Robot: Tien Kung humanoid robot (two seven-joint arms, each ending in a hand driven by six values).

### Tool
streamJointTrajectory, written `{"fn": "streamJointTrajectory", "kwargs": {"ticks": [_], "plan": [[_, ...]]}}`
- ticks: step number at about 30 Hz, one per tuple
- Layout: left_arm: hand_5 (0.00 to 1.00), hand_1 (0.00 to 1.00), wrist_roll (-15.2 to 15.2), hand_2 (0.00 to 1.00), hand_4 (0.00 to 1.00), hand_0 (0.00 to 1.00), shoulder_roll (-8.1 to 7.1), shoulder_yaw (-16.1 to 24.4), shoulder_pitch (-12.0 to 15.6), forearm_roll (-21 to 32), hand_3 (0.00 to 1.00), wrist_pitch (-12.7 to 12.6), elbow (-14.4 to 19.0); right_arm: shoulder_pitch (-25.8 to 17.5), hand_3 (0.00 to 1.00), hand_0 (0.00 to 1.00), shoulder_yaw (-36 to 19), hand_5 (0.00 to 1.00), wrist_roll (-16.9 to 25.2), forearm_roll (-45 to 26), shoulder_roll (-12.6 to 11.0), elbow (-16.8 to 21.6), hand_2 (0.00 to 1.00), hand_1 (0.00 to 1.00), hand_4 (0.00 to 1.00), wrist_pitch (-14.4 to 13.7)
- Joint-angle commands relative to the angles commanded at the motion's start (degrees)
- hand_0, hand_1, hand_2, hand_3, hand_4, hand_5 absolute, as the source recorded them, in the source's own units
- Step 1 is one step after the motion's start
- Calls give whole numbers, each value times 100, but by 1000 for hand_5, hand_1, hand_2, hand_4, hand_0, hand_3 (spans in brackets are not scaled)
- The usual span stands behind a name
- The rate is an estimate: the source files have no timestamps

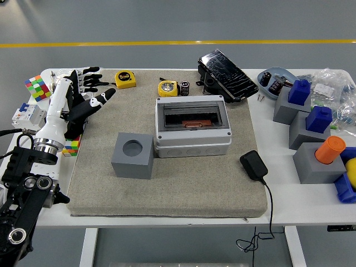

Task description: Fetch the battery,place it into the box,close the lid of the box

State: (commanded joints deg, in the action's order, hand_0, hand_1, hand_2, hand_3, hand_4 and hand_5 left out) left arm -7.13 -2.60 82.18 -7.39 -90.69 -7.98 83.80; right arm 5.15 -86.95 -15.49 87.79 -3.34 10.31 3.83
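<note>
A small black battery (pixel 184 88) stands upright on the grey mat, just behind the box and beside a yellow tape measure (pixel 168 88). The grey box (pixel 192 126) sits mid-mat with its clear lid down over the top. My left hand (pixel 86 94) hovers over the mat's far left corner, fingers spread and holding nothing, well to the left of the battery. The right arm is out of sight.
A grey cube with a round hole (pixel 133 155) sits left of the box. A second tape measure (pixel 125 78), a black device (pixel 227 74), a black adapter (pixel 253 165), puzzle cubes (pixel 37 87) and grey blocks with blue and orange pegs (pixel 317 139) lie around.
</note>
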Motion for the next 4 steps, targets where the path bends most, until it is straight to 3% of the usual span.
{"fn": "streamJointTrajectory", "kwargs": {"ticks": [4], "plan": [[438,716,-4,711,989,568,-6,-2,-5,8,738,-2,2,1,584,642,4,587,-1,-3,-8,0,678,663,969,-3]]}}
